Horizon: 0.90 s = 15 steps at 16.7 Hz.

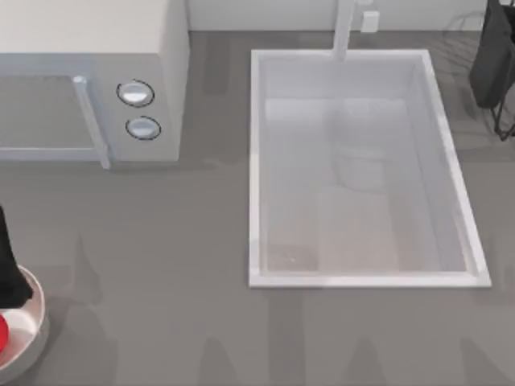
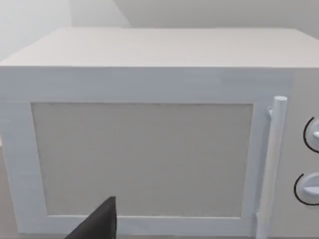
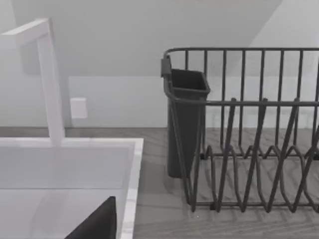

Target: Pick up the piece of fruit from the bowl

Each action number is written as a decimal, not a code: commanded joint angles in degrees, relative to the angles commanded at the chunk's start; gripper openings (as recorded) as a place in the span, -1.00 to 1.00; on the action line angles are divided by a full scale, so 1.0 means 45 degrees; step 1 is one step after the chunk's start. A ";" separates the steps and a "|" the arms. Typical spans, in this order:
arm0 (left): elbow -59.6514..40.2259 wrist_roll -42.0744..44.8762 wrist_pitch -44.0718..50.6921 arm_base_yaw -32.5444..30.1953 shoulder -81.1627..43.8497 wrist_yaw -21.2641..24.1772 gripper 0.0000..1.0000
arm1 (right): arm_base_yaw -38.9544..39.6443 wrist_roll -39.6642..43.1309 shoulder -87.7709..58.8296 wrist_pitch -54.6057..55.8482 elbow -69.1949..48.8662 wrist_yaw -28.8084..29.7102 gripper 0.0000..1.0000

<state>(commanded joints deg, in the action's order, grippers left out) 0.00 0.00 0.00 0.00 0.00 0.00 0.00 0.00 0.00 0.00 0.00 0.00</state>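
The white bowl [image 1: 35, 320] sits at the table's front left corner, cut off by the top view's left edge. In it lies the red piece of fruit [image 1: 2, 332], of which a sliver shows at that edge. My left arm [image 1: 5, 265] is a dark shape over the bowl's far rim, just behind the fruit. In the left wrist view a dark part of the left gripper [image 2: 98, 225] points toward the microwave door [image 2: 142, 159]. My right arm [image 1: 492, 56] is out of the top view, and in the right wrist view a dark part of the right gripper [image 3: 97, 225] shows above the sink's edge.
A white microwave [image 1: 88, 80] with two knobs stands at the back left. A large rectangular sink [image 1: 451, 173] with a faucet [image 1: 344, 28] takes up the middle right. A dark dish rack [image 3: 249, 129] with a cutlery cup stands at the back right.
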 joint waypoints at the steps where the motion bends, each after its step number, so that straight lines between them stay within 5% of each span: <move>1: 0.0000 0.0000 0.0000 0.0000 0.0000 0.0000 1.00 | 0.0000 0.0000 0.0000 0.0000 0.0000 0.0000 1.00; 15: -0.1152 0.0177 0.1372 0.0155 -0.1404 0.0001 1.00 | 0.0000 0.0000 0.0000 0.0000 0.0000 0.0000 1.00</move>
<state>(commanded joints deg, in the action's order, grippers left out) -5.18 0.80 6.17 0.70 -6.32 0.00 0.00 0.00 0.00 0.00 0.00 0.00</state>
